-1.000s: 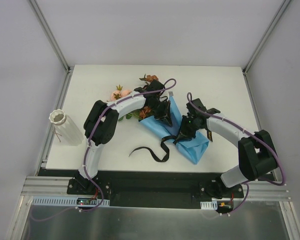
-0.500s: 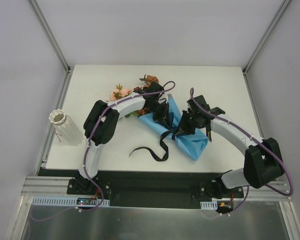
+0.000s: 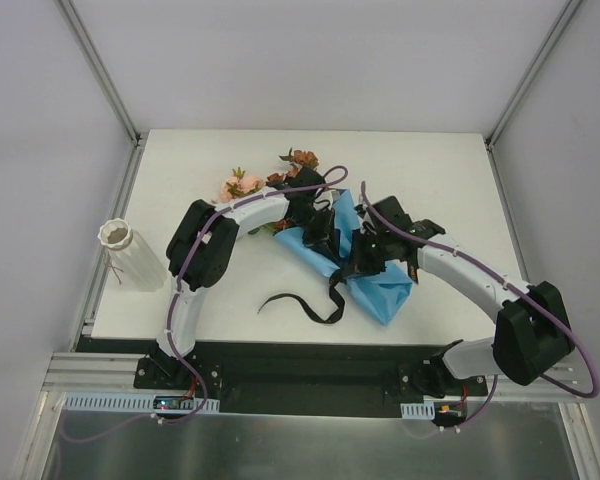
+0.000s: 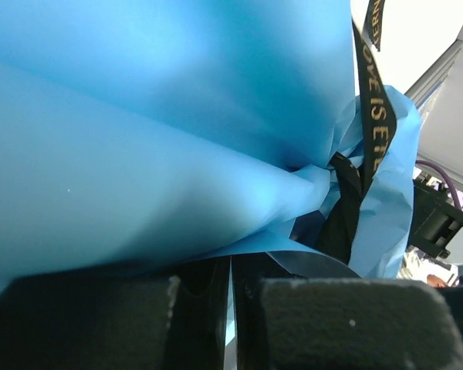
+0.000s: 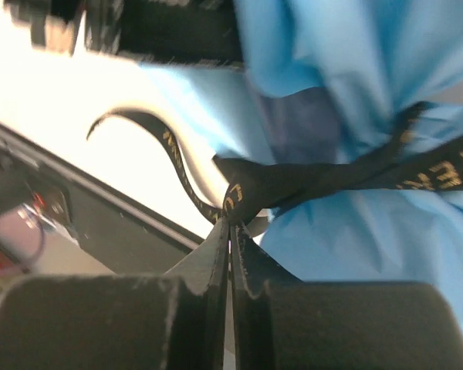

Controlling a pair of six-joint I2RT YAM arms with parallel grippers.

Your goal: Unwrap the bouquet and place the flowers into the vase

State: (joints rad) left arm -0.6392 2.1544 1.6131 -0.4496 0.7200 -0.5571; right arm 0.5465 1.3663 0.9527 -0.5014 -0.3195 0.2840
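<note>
As the ribbon (image 5: 309,181) is limp and thin, the right pincer (image 5: 230,231) is clamped on it at its tips; the left pincer (image 4: 231,281), together, presses soft, light paper (image 4: 139,116).

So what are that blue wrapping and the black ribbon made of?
Blue wrapping: looks like thin matte paper, possibly plastic-coated; it creases sharply and crumples at the tie. Black ribbon: seems a woven fabric band, faintly shiny, with gold printed letters; it curls limply.

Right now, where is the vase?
In the top view the vase sits by the left edge of the table, on the robot's left side, well apart from the bouquet in the middle.
</note>
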